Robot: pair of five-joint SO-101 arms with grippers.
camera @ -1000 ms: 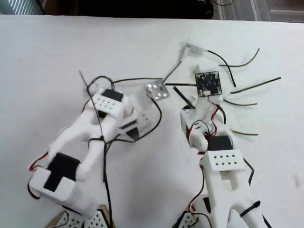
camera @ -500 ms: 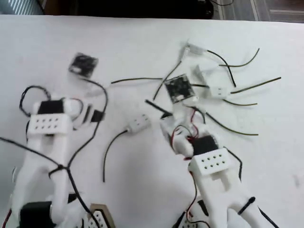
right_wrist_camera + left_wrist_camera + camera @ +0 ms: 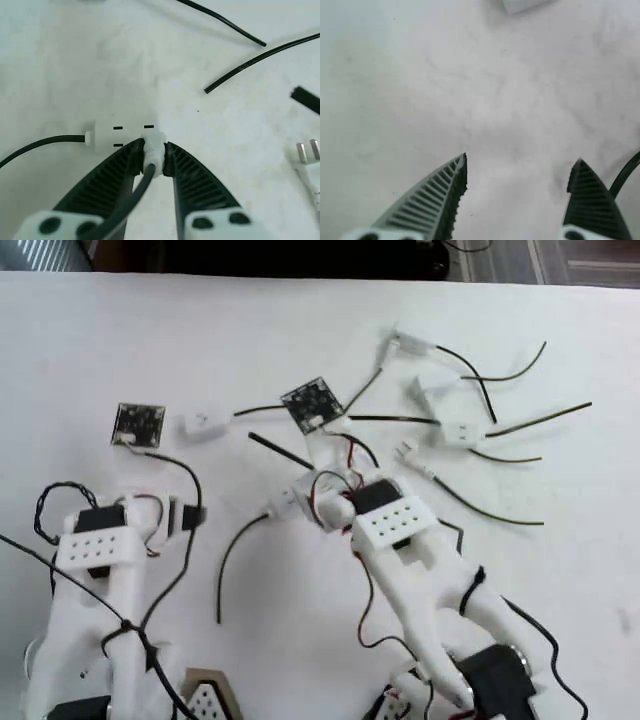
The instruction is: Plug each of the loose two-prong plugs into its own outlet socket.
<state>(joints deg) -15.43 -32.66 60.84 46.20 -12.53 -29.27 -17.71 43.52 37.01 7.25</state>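
My right gripper (image 3: 152, 150) is shut on a small white two-prong plug (image 3: 154, 147) with a black cord, held against the end of a white outlet socket (image 3: 119, 135) lying on the table. From above, that socket (image 3: 288, 502) lies mid-table with the right gripper (image 3: 308, 496) at its end. My left gripper (image 3: 520, 162) stands open over bare table, nothing between its fingers; from above the left gripper (image 3: 184, 512) is at the left. Another white socket (image 3: 204, 425) lies beyond it. A loose plug (image 3: 306, 152) shows its two metal prongs beside the right gripper.
Several more white plugs and sockets with black cords lie at the back right, such as one (image 3: 460, 432) and another (image 3: 410, 341). Loose black cord ends (image 3: 235, 30) cross the white table (image 3: 300, 320). The arms' own wires hang near both wrists.
The right arm has swung left across the table to the middle socket. The left arm has pulled back from the centre to the near left.
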